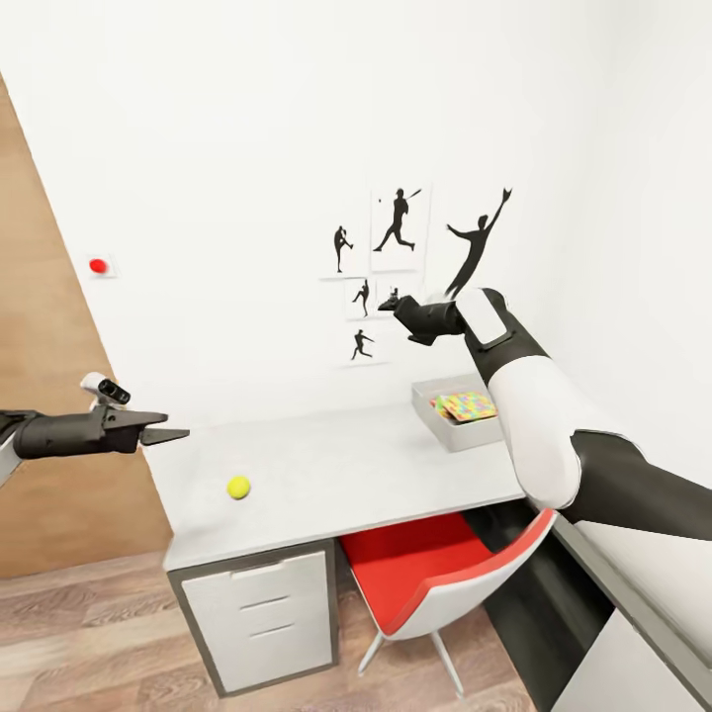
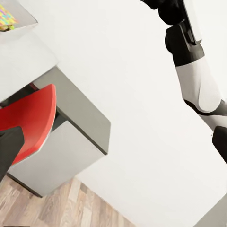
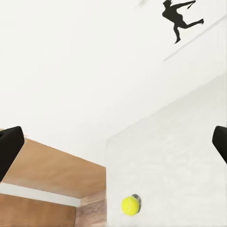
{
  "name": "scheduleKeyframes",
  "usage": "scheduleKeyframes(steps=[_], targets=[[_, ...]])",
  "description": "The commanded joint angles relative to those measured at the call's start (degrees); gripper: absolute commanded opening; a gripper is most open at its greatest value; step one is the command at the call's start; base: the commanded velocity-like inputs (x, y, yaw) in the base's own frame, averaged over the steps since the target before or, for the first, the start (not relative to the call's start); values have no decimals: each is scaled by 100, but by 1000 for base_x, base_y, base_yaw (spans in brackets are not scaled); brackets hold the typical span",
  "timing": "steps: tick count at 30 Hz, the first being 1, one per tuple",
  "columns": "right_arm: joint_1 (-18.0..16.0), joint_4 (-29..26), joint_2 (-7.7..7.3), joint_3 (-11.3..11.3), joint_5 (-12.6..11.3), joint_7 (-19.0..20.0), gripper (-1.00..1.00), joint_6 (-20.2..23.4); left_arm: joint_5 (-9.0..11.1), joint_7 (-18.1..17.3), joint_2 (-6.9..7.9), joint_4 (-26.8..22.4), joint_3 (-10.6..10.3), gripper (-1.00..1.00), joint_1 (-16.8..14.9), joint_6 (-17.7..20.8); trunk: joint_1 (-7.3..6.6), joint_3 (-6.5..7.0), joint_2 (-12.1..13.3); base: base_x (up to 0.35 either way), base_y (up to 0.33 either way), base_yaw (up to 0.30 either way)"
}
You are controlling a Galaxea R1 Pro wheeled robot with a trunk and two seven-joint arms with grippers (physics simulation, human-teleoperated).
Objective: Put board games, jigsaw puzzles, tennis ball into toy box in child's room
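The tennis ball (image 1: pixel 238 487) (image 3: pixel 130 205) lies on the light grey table (image 1: pixel 326 465) near its left end. At the table's right end stands the grey toy box (image 1: pixel 442 425) (image 2: pixel 23 21), and a colourful jigsaw puzzle (image 1: pixel 467 405) (image 2: pixel 5 19) lies flat inside it. My left gripper (image 1: pixel 166 433) (image 2: pixel 113 146) hovers open and empty just off the table's left end, above and left of the ball. High in front of the wall pictures, left of the toy box, my right gripper (image 1: pixel 391 305) (image 3: pixel 113 146) is open and empty. The board games and the bed are out of view.
A red and white chair (image 1: pixel 435 574) (image 2: pixel 28 123) is tucked under the table, beside a white drawer unit (image 1: pixel 262 618) (image 2: pixel 61 156). Black sports silhouette pictures (image 1: pixel 396 222) hang on the white wall. A red knob (image 1: pixel 98 265) sits on the wall at left. Below is wood-plank floor (image 1: pixel 89 643).
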Motion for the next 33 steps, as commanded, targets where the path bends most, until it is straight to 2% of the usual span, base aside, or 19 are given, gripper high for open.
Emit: scheduleKeyframes(steps=[1, 11, 16, 19, 22, 25, 26, 28, 30, 31, 32, 33], targets=[[-4, -6, 4, -27, -60, -60, 100, 19, 0, -33, 26, 25, -26, 100, -12, 35, 3, -9, -14, -151, 0, 241], [1, 16, 12, -13, -62, -70, 100, 33, -31, -33, 207, 787, -11, 100, -12, -309, 3, 43, -14, -122, 0, 241], [-3, 22, 15, -10, -69, -128, 100, 72, -66, -33, 275, 1476, -20, 100, -12, -648, 3, 70, -14, -67, 0, 241], [-5, 29, 14, -10, -74, -282, 100, 91, -209, -33, 310, 1816, -21, 100, -12, -832, 3, 85, -14, -18, 0, 241], [-6, 32, 18, -10, -81, -461, 100, 103, -486, -33, 406, 2131, -20, 100, -12, -997, 3, 101, -14, -7, 0, 241], [-8, 33, 20, -10, -85, -613, 100, 128, -837, -33, 492, 2540, -18, 100, -12, -1320, 3, 117, -14, -3, 0, 241], [-8, 34, 21, -10, -85, -635, 100, 141, -886, -29, 500, 2631, -18, 100, -12, -1395, 3, 122, -14, -2, 0, 241], [-8, 34, 25, -10, -86, -689, 100, 197, -980, 180, 517, 2915, -17, 100, -12, -1605, 3, 132, -14, -1, 0, 241], [-7, 34, 39, -10, -86, -745, 100, 281, -1044, 623, 525, 3250, -20, 100, -12, -1828, 3, 143, -14, 0, 0, 241], [-7, 36, 50, -10, -84, -757, 100, 299, -1053, 767, 525, 3315, -23, 100, -12, -1875, 3, 148, -14, 0, 0, 241], [-10, 41, 80, -10, -79, -796, 100, 329, -1064, 1093, 523, 3416, -27, 100, -12, -1955, 3, 153, -14, 0, 0, 242], [-11, 44, 94, -10, -77, -829, 100, 341, -1069, 1272, 515, 3455, -28, 100, -12, -1985, 3, 159, -14, 0, 0, 241]])
